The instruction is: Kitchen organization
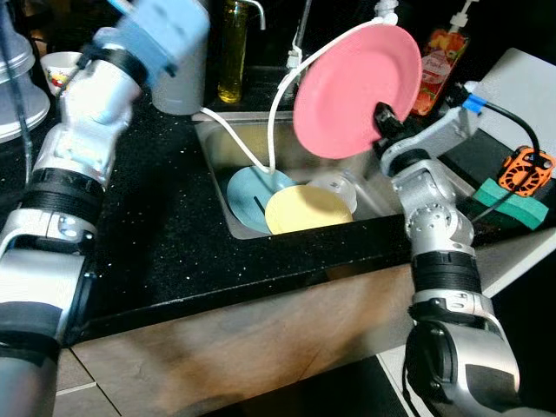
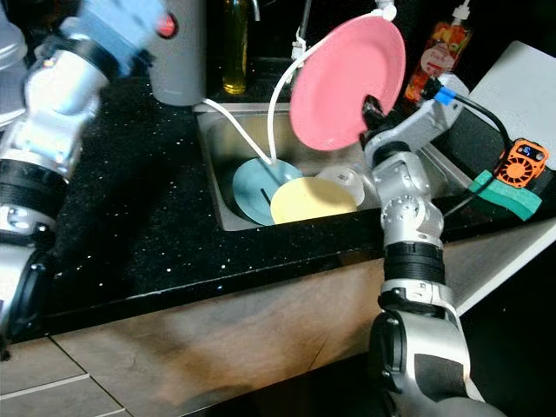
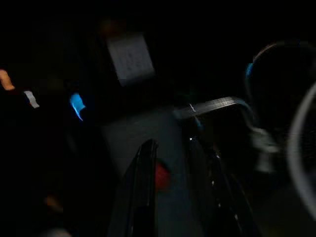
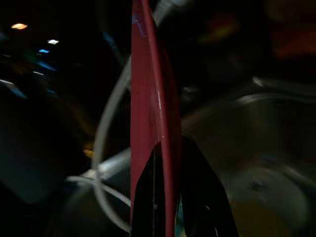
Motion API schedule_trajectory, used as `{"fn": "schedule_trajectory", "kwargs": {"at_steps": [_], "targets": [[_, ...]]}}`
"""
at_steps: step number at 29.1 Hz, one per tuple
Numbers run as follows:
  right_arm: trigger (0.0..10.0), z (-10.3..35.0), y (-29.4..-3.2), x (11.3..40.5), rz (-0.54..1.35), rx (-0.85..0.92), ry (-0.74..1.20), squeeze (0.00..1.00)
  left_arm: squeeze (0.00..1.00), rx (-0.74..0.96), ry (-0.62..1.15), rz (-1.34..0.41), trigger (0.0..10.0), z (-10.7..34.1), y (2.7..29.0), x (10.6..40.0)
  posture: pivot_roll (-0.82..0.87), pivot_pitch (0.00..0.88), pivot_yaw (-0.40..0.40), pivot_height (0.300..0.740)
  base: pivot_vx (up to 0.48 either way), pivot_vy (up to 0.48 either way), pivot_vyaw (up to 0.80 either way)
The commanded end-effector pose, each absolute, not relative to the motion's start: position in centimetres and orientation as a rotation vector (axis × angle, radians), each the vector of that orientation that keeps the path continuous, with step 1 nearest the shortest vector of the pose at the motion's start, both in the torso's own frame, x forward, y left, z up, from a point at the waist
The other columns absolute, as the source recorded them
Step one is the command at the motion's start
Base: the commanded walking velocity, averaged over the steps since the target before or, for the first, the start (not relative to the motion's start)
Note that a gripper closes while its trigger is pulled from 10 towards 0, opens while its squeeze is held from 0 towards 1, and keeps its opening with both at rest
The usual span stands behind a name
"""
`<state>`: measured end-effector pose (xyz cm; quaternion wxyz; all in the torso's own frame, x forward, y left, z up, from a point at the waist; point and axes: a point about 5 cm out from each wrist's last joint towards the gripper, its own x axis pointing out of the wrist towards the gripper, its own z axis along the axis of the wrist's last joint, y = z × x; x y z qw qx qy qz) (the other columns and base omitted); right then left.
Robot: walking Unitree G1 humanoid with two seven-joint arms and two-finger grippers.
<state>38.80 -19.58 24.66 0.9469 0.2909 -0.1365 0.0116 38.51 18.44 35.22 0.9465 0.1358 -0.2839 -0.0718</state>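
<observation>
Left gripper (image 3: 170,197) raised at about ten o'clock over the black speckled stone counter (image 1: 165,234), close to a tall grey metal canister (image 2: 178,61); two black fingers (image 3: 140,192) visible in the dark wrist view, but cannot tell whether spread or closed. At the far nine o'clock edge, a small white patterned cup (image 1: 59,68). Behind the canister, toward twelve o'clock, a tall yellow glass bottle (image 1: 232,52).

In the centre, a steel kitchen sink (image 2: 221,165) sunk into the counter. Inside it, a round light-blue plate (image 1: 248,195) partly covered by a round pale-yellow plate (image 1: 308,210), and just beside them a small clear bowl (image 1: 334,184). A white cable (image 1: 274,122) curving down into the basin.

Right gripper (image 1: 384,117) clenched on the lower rim of a round pink plastic plate (image 1: 352,87), held tilted in the air above the sink at about one o'clock; in the right wrist view the plate edge pinched between both black fingers (image 4: 197,197).

Toward two o'clock, an orange soap bottle with pump (image 1: 439,61). At three o'clock, a green sponge (image 1: 512,201) and a small orange device (image 1: 527,169) lying on the counter edge.
</observation>
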Motion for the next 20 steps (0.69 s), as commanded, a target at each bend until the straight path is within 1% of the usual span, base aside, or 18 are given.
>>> {"fn": "schedule_trajectory", "kwargs": {"at_steps": [1, 2, 3, 4, 6, 7, 10, 13, 14, 15, 19, 20], "targets": [[2.1, 24.3, -20.3, 38.7, -0.017, 0.592, -0.28, 0.0, 0.0, 0.163, -0.546, -0.202, 10.0, 34.8, 17.7, 38.4, 0.19, 0.067, -0.083, 0.74, 0.0, 0.0, 0.0], [10.0, 23.4, -20.6, 38.8, -0.051, 0.647, -0.256, 0.0, 0.0, 0.082, -0.52, -0.21, 10.0, 34.0, 17.6, 38.1, 0.2, 0.068, -0.08, 0.74, 0.0, 0.0, 0.0], [10.0, 23.4, -20.6, 38.8, -0.051, 0.647, -0.256, 0.0, 0.0, 0.082, -0.52, -0.21, 10.0, 34.0, 17.6, 38.1, 0.2, 0.068, -0.08, 0.74, 0.0, 0.0, 0.0], [10.0, 22.6, -20.6, 39.0, -0.047, 0.76, -0.228, 0.0, 0.0, 0.009, -0.473, -0.212, 10.0, 32.8, 17.5, 38.0, 0.2, 0.07, -0.071, 0.74, 0.0, 0.0, 0.0], [10.0, 21.7, -19.9, 39.4, -0.036, 0.841, -0.184, 0.0, 0.0, -0.053, -0.398, -0.214, 10.0, 30.9, 17.2, 37.7, 0.2, 0.071, -0.072, 0.74, 0.0, 0.0, 0.0], [10.0, 21.9, -19.2, 39.5, 0.006, 0.872, -0.184, 1.0, 0.0, -0.071, -0.372, -0.209, 10.0, 30.3, 17.2, 37.6, 0.2, 0.07, -0.073, 0.74, 0.0, 0.0, 0.0], [10.0, 23.2, -17.9, 39.4, 0.122, 0.918, -0.241, 1.0, 0.0, -0.094, -0.338, -0.212, 10.0, 29.9, 17.2, 37.2, 0.2, 0.07, -0.074, 0.74, 0.0, 0.0, 0.0], [10.0, 26.3, -17.7, 38.3, 0.285, 0.952, -0.409, 1.0, 0.0, -0.103, -0.319, -0.22, 10.0, 29.9, 17.0, 36.6, 0.21, 0.069, -0.078, 0.74, 0.0, 0.0, 0.0], [10.0, 27.9, -18.0, 37.2, 0.363, 0.962, -0.51, 0.0, 0.0, -0.122, -0.307, -0.223, 10.0, 29.8, 16.8, 36.3, 0.21, 0.069, -0.078, 0.74, 0.0, 0.0, 0.0], [10.0, 28.5, -18.1, 36.7, 0.39, 0.962, -0.551, 0.0, 0.0, -0.123, -0.306, -0.227, 10.0, 29.7, 16.6, 36.2, 0.21, 0.069, -0.078, 0.74, 0.0, 0.0, 0.0], [10.0, 29.2, -18.4, 35.8, 0.444, 0.969, -0.604, 0.0, 0.0, -0.115, -0.312, -0.24, 10.0, 29.7, 16.2, 35.8, 0.19, 0.066, -0.075, 0.74, 0.0, 0.0, 0.0], [10.0, 29.5, -18.4, 35.1, 0.49, 0.968, -0.625, 0.0, 0.0, -0.121, -0.319, -0.257, 10.0, 29.7, 15.8, 35.3, 0.19, 0.066, -0.075, 0.74, 0.0, 0.0, 0.0]]}}
